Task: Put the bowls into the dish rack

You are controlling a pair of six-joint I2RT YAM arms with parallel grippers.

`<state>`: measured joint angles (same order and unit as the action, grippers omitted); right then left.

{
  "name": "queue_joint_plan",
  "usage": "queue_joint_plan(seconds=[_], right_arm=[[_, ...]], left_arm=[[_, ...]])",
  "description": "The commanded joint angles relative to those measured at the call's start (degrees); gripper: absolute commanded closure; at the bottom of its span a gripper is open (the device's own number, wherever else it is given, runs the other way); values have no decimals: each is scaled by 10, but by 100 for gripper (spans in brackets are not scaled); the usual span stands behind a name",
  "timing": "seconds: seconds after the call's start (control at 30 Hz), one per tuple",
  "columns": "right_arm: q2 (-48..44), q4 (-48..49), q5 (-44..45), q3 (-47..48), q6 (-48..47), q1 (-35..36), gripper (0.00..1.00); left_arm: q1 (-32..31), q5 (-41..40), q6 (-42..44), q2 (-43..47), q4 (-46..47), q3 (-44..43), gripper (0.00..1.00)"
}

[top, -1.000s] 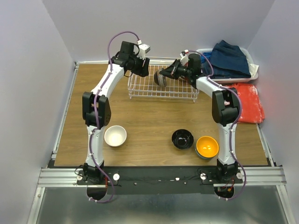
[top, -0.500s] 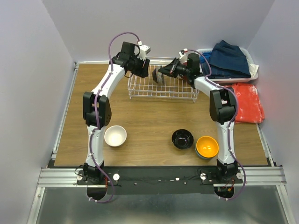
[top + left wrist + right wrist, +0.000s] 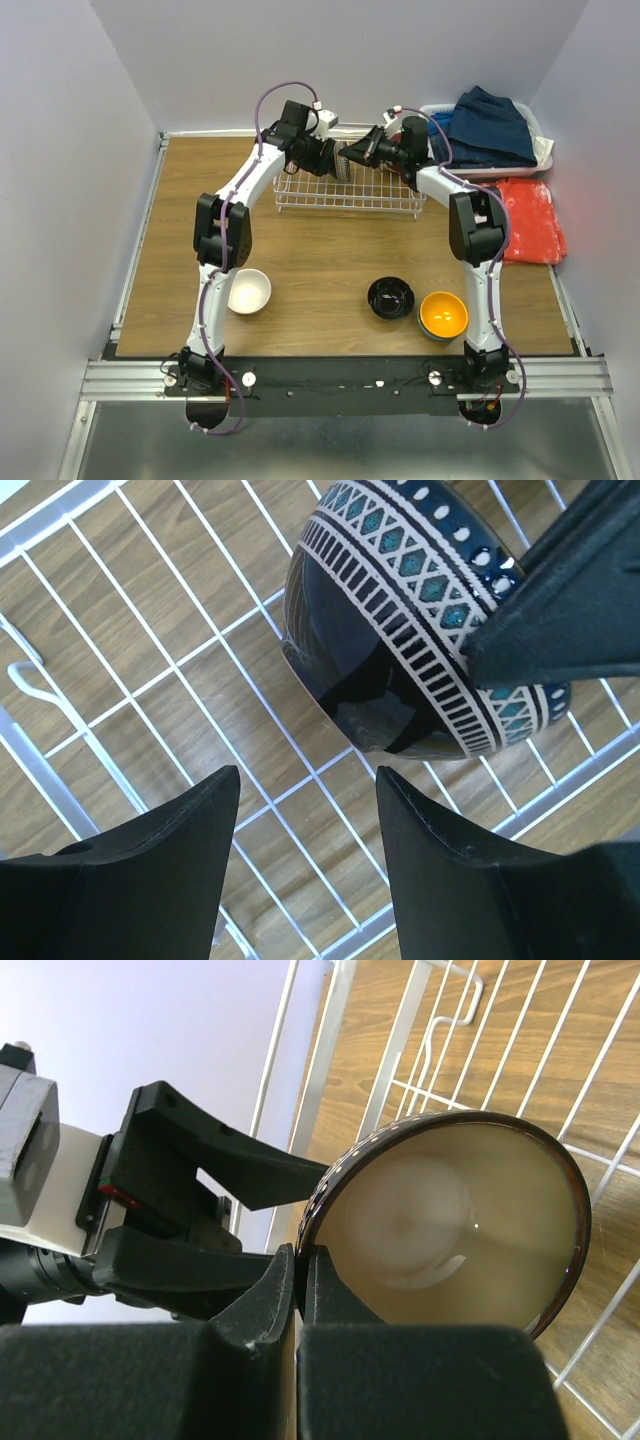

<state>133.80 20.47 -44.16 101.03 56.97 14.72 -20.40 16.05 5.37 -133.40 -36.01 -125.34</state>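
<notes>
My right gripper (image 3: 352,155) is shut on the rim of a dark patterned bowl (image 3: 343,163) with a cream inside (image 3: 460,1220), holding it on edge over the left part of the white wire dish rack (image 3: 370,195). One right finger sits inside the rim and one outside (image 3: 300,1260). My left gripper (image 3: 326,160) stands open just left of that bowl, above the rack floor, nothing between its fingers (image 3: 305,780). The bowl's patterned outside (image 3: 400,630) faces the left wrist camera. A white bowl (image 3: 247,291), a black bowl (image 3: 390,297) and an orange bowl (image 3: 443,314) rest on the table in front.
A white basket (image 3: 545,150) of blue clothes (image 3: 488,128) stands at the back right, close behind my right arm. A red cloth (image 3: 532,220) lies on the right edge of the table. Walls close in the back and both sides.
My left arm has lowered its open gripper over the rack next to the held bowl. My right gripper has shifted the bowl slightly back and left.
</notes>
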Motion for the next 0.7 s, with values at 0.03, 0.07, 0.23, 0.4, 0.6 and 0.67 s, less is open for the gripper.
queue_joint_plan(seconds=[0.03,0.07,0.23,0.4,0.6,0.67], right_arm=[[4,-75,24,-48,-18,-3,90],[-2,-78,26,-51,-20,-6,89],[-22,-123,63,-65,-39,-15,71],[-41,-127,65,-84,-48,-25,70],[-53,-113,51,-94,-49,-34,77],[-56,-102,41,-95,-50,-36,86]], left_arm=[[-6,-19,-1,-11,16,-32,34],[-6,-7,-3,-12,18,-36,34],[-13,30,-10,-23,26,-51,34],[-25,45,-12,-32,30,-65,34],[-34,47,-15,-40,35,-73,34],[-37,46,-15,-41,37,-76,34]])
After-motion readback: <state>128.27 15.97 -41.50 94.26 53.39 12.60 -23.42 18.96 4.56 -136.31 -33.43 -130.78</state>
